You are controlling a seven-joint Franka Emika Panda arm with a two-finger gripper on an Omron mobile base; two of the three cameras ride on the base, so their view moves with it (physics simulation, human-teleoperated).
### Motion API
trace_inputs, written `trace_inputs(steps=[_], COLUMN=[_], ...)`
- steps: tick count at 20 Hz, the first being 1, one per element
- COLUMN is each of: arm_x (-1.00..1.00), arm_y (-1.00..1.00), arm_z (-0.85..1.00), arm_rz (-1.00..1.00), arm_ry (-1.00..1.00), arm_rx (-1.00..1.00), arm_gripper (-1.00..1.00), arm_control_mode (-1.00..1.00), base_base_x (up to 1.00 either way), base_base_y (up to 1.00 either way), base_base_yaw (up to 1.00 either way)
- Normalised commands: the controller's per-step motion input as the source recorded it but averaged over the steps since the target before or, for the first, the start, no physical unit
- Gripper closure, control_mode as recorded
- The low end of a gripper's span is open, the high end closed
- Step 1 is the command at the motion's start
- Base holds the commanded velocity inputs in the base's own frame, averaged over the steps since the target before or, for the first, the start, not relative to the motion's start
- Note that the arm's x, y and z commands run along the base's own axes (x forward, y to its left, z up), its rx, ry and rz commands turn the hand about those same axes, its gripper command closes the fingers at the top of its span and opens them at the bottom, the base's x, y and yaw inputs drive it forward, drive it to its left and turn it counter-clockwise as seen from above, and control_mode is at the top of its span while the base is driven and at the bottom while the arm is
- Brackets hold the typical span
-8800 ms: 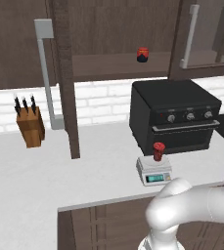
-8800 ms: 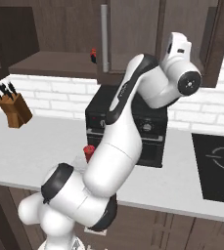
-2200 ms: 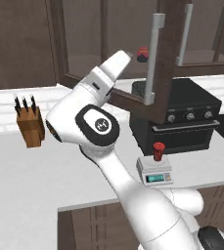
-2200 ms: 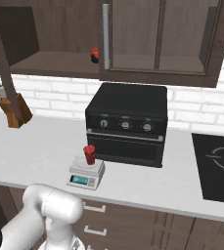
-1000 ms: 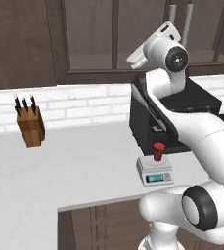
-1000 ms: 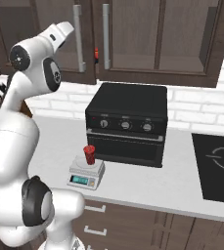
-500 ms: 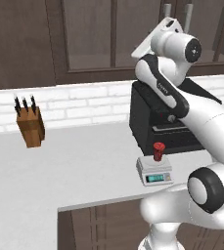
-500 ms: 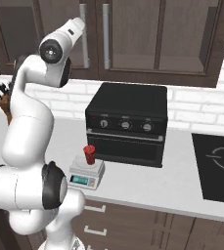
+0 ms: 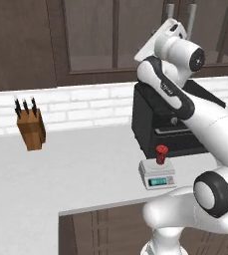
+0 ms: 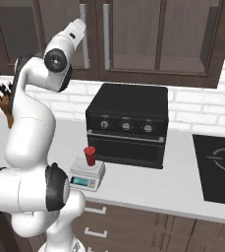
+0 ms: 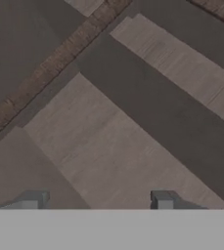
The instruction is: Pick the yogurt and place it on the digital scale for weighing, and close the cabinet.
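Yogurt (image 9: pixel 161 154): small red cup, upright, centred on digital scale (image 9: pixel 157 174). Scale: low white square, teal display lit, sat on counter just in front of oven. Cabinet (image 10: pixel 133 34): dark brown, glass doors shut, above oven.

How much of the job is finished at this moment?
The yogurt stands on the digital scale, so that part looks done. The cabinet doors appear shut in both base views. The gripper is up at the door, jaws apart and holding nothing. Apparently nothing is left but to draw the arm back.
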Motion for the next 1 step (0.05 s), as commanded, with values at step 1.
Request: trace_inputs(steps=[1], arm_x=[0.63], arm_y=[0.16], arm_z=[-0.66], arm_rz=[0.00], arm_ry=[0.00], arm_rx=[-0.02], arm_gripper=[-1.00], arm_control_mode=[-1.00], base_base_x=[0.00], base_base_y=[0.00], base_base_yaw=[0.00])
